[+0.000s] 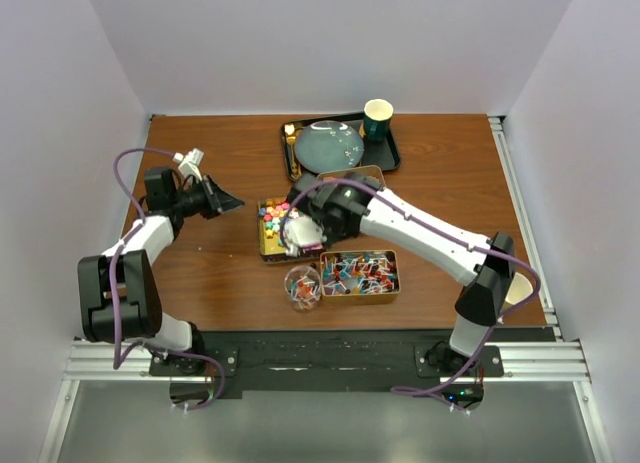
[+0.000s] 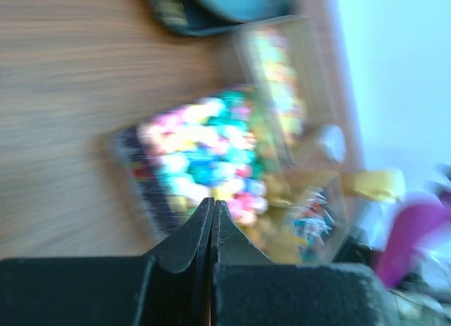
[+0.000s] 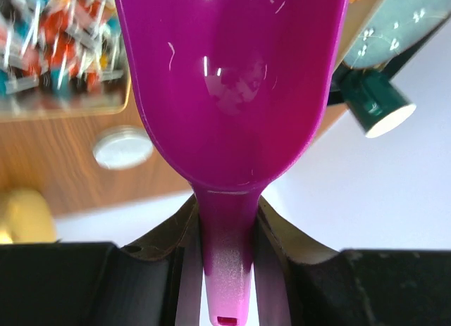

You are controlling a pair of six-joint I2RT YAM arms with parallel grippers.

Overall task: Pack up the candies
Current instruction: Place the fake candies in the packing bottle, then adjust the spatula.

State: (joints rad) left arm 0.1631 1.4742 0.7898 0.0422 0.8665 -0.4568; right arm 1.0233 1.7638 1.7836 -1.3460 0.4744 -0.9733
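Observation:
A gold tin of bright multicoloured candies (image 1: 272,223) lies at the table's centre; it shows blurred in the left wrist view (image 2: 204,153). A tin of red-blue-white wrapped candies (image 1: 360,273) lies to its right front, also in the right wrist view (image 3: 60,48). A clear cup (image 1: 303,287) holding a few candies stands in front. A tin of pale gummies (image 2: 282,93) lies behind, mostly hidden under the right arm in the top view. My right gripper (image 1: 303,231) (image 3: 227,206) is shut on the handle of the purple scoop (image 3: 232,79), whose bowl looks empty, over the centre tin. My left gripper (image 1: 228,199) (image 2: 213,205) is shut and empty, left of the centre tin.
A black tray (image 1: 390,155) at the back holds a blue-grey plate (image 1: 328,146) and a green cup (image 1: 377,118). A small round pale lid (image 3: 123,146) lies on the wood. White walls enclose the table on three sides.

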